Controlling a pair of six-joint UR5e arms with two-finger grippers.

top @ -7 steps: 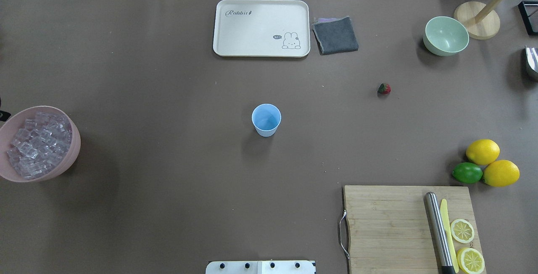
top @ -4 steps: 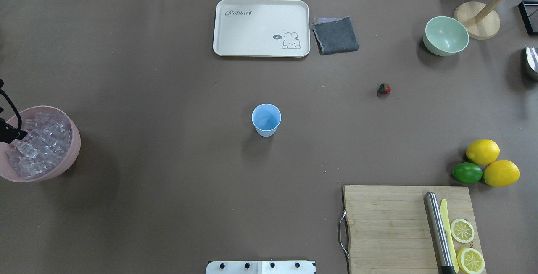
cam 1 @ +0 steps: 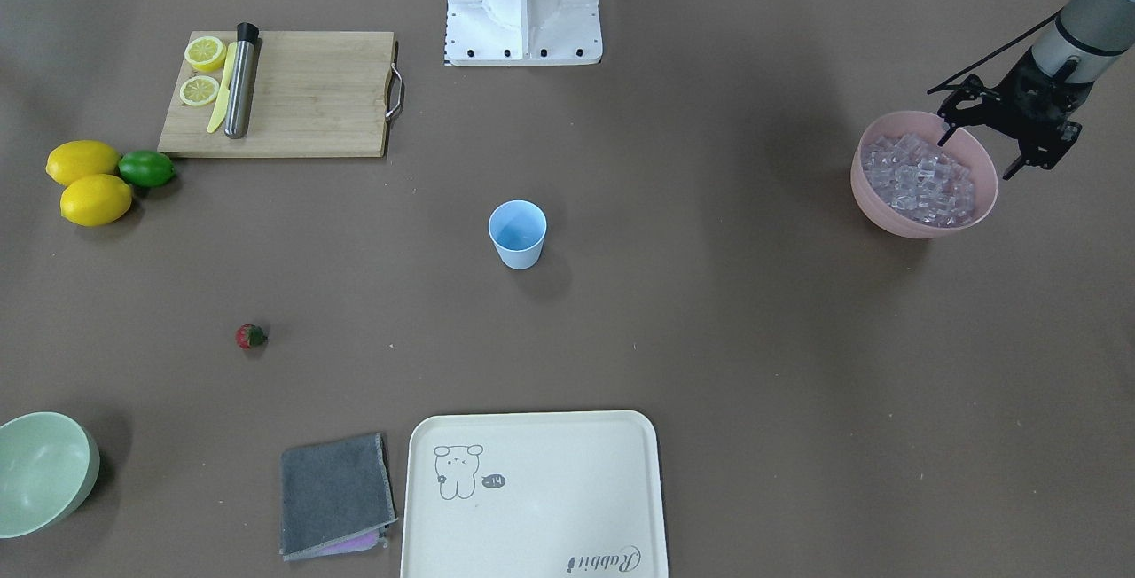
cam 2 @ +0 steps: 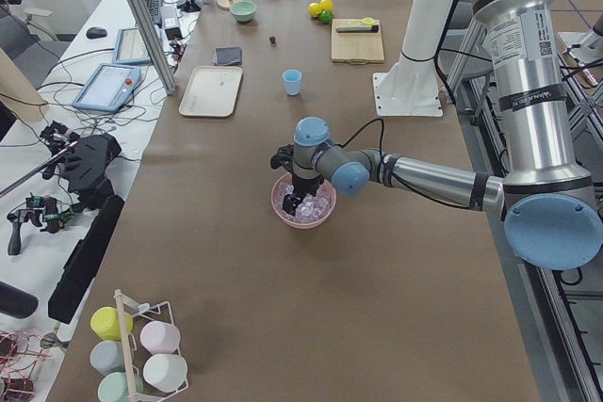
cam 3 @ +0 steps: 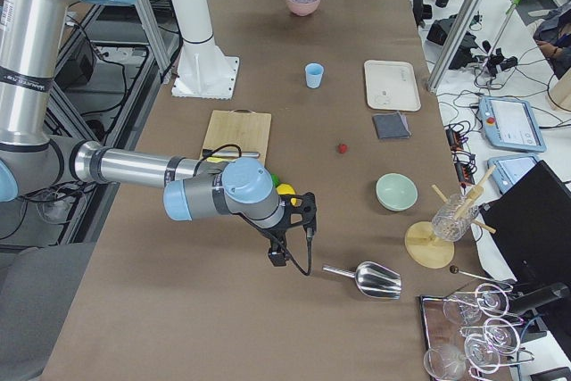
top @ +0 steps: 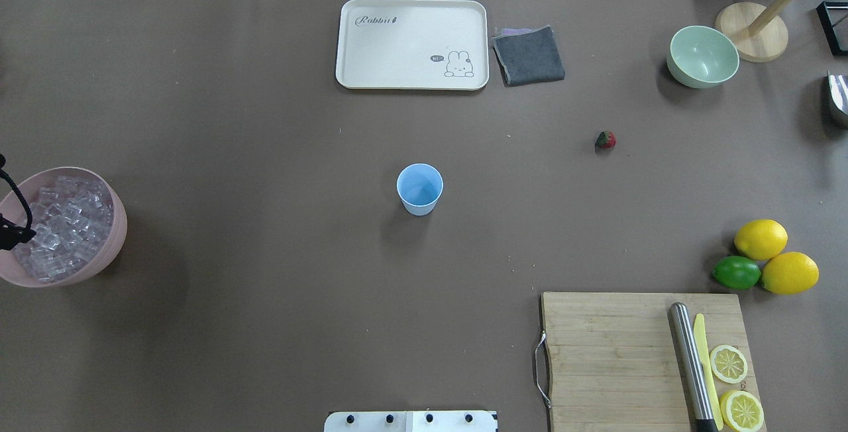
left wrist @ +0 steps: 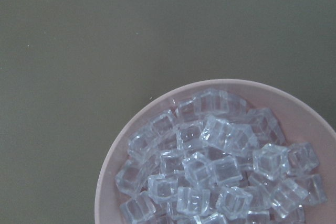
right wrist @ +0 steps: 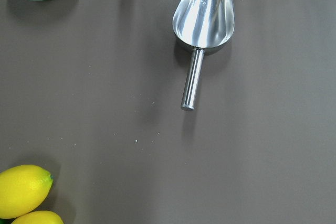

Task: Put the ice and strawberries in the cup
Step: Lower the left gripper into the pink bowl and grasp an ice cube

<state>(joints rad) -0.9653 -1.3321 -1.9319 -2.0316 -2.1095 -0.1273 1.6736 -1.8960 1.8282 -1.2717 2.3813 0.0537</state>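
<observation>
Left jaws: we see the left gripper (cam 1: 974, 159) spread wide and holding nothing, hanging low over the pink bowl (cam 1: 873, 206).
Right jaws: the right gripper (cam 3: 293, 260) shows only from the side camera, and it is spread wide. The metal scoop (right wrist: 203, 22) lies on the table just ahead of it.
Ice: the ice cubes (cam 1: 918, 179) are heaped in the bowl, directly beneath and between the left jaws.
Cup: the light-blue cup (cam 1: 517, 237) stands upright and looks empty, well apart from both pairs of jaws.
Strawberry: the strawberry (cam 1: 251, 336) lies on the bare table beyond the cup from the left jaws, nearer the right arm's side.
Step in hand: we judge it to be the descent to pick a cube; nothing is in the cup yet.
Risk, rim: one fingertip hangs near the bowl's edge, so a descent there could strike the rim and tip or shove the bowl.
Risk, slip: the cubes look smooth and loosely piled, so closing on one may squirt it out or scatter its neighbours.
Risk, carry: the cup is far off and narrow, so we think a weakly pinched cube could drop on the way or bounce off the lip.
Risk, cup: it looks light, so a low release could knock it over.
</observation>
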